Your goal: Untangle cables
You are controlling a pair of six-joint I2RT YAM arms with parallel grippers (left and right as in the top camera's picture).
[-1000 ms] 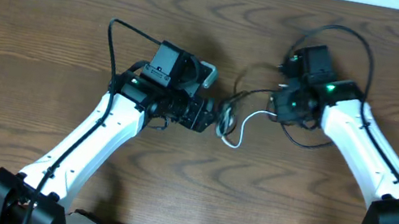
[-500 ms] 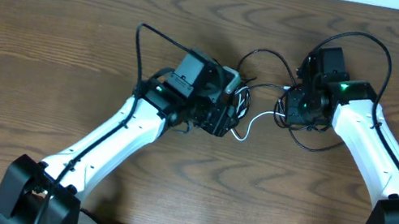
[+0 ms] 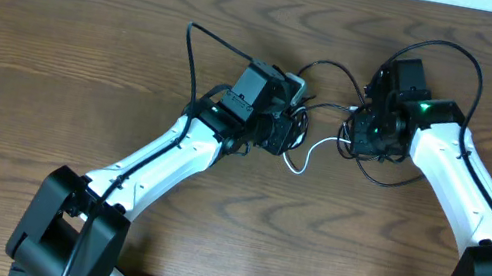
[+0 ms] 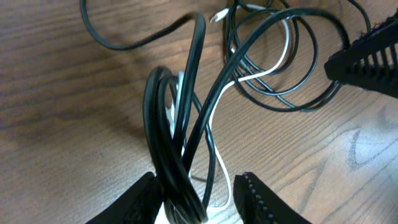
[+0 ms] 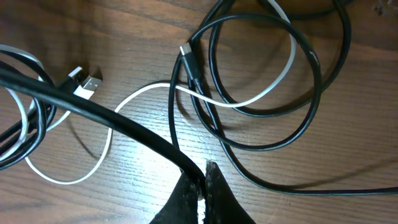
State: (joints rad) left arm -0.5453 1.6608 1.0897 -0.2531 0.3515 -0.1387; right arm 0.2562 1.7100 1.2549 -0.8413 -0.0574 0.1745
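Wood table (image 3: pixel 59 44): left gripper (image 4: pixel 196 188) closes around looped black cable (image 4: pixel 186 124), right gripper (image 5: pixel 200 185) clamps it, white cable (image 5: pixel 143 93) just ahead.

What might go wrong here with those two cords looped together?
Only the right tool grips the black cable: the left tool is closing around several loops, the right tool holds one strand. Pulling apart may tighten the tangle rather than free it. The white cable threads through the black loops, so it may get dragged along and its plug could snag.
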